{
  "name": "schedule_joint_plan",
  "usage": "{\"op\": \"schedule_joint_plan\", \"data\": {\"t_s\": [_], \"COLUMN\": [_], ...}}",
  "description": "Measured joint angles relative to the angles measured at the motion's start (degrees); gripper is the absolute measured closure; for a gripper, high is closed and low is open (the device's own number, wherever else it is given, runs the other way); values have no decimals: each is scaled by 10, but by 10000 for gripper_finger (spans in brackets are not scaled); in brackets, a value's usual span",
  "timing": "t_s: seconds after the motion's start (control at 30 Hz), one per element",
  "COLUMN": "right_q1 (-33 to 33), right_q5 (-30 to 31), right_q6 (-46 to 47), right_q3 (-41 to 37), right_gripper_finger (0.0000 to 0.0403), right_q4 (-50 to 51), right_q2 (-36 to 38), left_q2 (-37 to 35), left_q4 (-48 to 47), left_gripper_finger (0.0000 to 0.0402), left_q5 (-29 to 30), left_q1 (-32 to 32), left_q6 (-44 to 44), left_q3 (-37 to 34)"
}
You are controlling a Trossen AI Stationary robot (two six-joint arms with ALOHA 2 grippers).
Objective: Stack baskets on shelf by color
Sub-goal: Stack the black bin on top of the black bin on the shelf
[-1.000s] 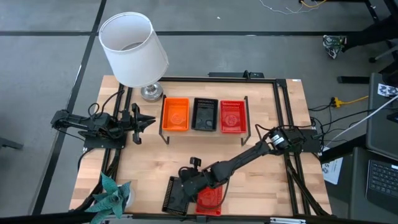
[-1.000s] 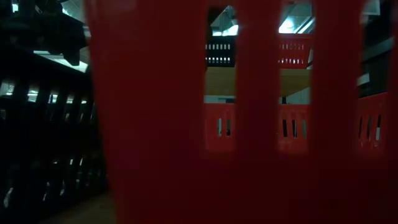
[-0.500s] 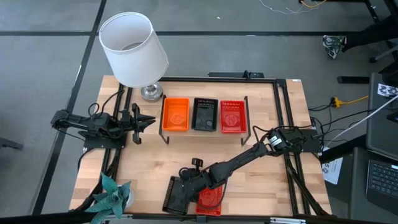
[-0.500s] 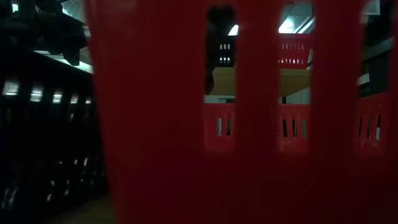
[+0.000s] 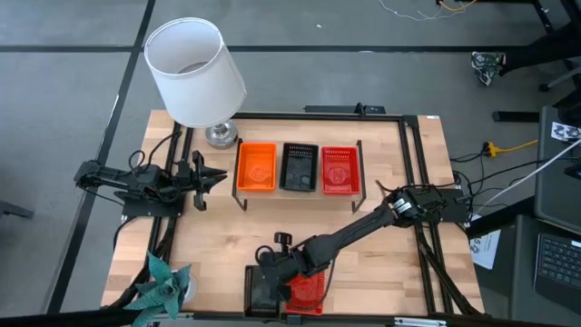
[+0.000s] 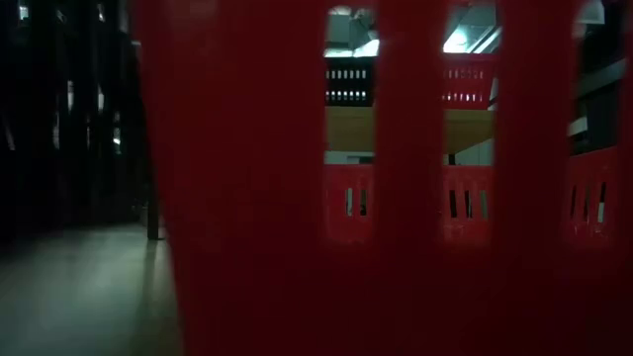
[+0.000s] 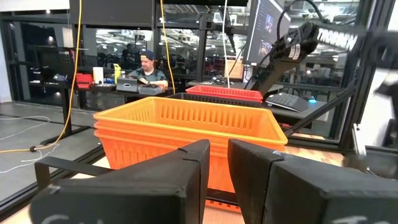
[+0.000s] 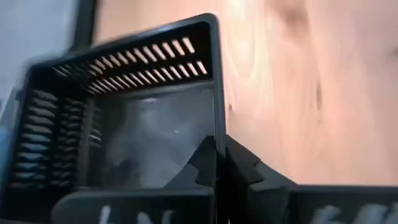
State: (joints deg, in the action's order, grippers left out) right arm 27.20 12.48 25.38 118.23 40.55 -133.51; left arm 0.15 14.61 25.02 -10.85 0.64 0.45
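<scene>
The right gripper (image 5: pixel 270 272) is reaching to the table's near edge, where it is clamping the wall of a black basket (image 5: pixel 262 289). In the right wrist view its 2 fingers (image 8: pixel 214 163) are pressing together on the rim of that basket (image 8: pixel 124 118), one inside and one outside. This is a sensible grip for a thin mesh wall, since it is letting the arm lift the tray without squeezing across its full width. The basket is looking tilted, probably because it is hanging from 1 side only.

Just beside it, a red basket (image 5: pixel 307 289) is lying on the table, so close to the low camera that its slats (image 6: pixel 257 198) are filling that view. I judge it is waiting its turn.

On the shelf (image 5: pixel 298 193), 3 piles are sitting side by side: orange (image 5: pixel 256 167) on the left, black (image 5: pixel 300 167) in the middle, red (image 5: pixel 339 170) on the right. Each colour is getting its own column, so the held basket most likely belongs on the middle pile.

The left gripper (image 5: pixel 201 176) is waiting near the shelf's orange end, out of the right arm's way. In its wrist view the fingers (image 7: pixel 186 180) are sitting nearly together with a thin gap, holding nothing, facing the orange stack (image 7: pixel 186 127).
</scene>
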Motion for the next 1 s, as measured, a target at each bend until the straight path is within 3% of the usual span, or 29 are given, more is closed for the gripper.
{"op": "schedule_joint_plan", "data": {"t_s": [0.17, 0.33, 0.7, 1.0], "right_q1": [3, 1, 5, -55], "right_q5": [-1, -31, 138, 172], "right_q6": [-28, -35, -66, -81], "right_q3": [167, 120, 119, 119], "right_gripper_finger": [400, 401, 402, 403], "right_q4": [156, 139, 258, 419], "right_q2": [3, 104, 236, 296], "left_q2": [0, 0, 0, 0], "left_q4": [0, 0, 0, 0], "left_gripper_finger": [351, 351, 351, 351], "left_q5": [0, 0, 0, 0], "left_q1": [0, 0, 0, 0], "left_q6": [0, 0, 0, 0], "left_q3": [0, 0, 0, 0]}}
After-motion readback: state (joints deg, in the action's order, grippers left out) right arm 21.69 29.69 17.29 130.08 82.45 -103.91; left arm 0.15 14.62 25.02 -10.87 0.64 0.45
